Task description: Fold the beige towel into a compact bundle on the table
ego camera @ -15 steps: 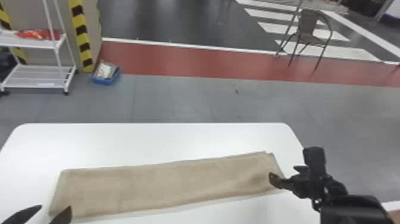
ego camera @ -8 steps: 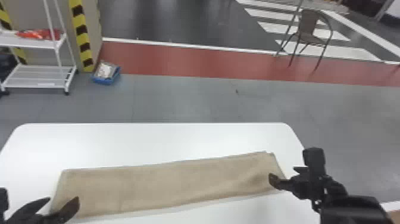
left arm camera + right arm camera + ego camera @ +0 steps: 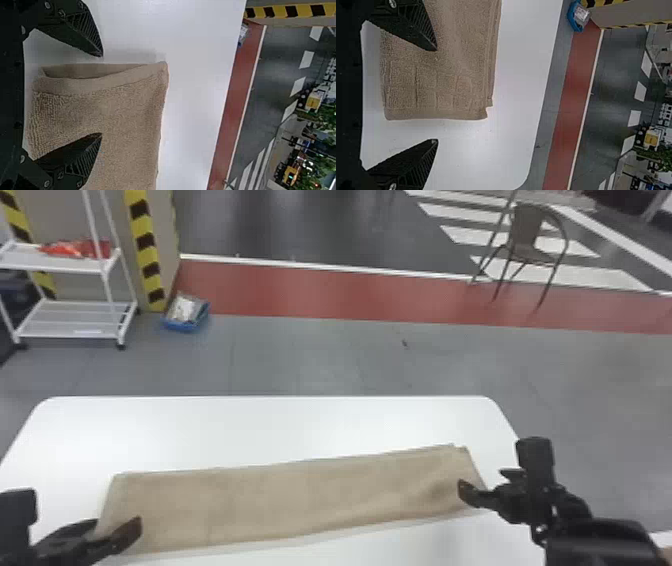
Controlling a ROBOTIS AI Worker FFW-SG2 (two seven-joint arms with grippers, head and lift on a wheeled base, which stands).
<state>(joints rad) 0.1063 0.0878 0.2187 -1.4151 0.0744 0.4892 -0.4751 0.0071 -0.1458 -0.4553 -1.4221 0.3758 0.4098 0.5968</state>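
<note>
Left end effector (image 3: 100, 95) spread, astride the left end of the beige towel (image 3: 290, 500); right end effector (image 3: 436, 95) spread likewise at its right end. Towel a long flat strip across the near table (image 3: 250, 425). Lengthwise folding seems done; next, likely pinch an end, fold inward. Looped pile, woven squares at right.

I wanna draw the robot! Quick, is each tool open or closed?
Left tool: open, holding nothing, at the left end of the beige towel.
Right tool: open, holding nothing, at its right end.
</note>
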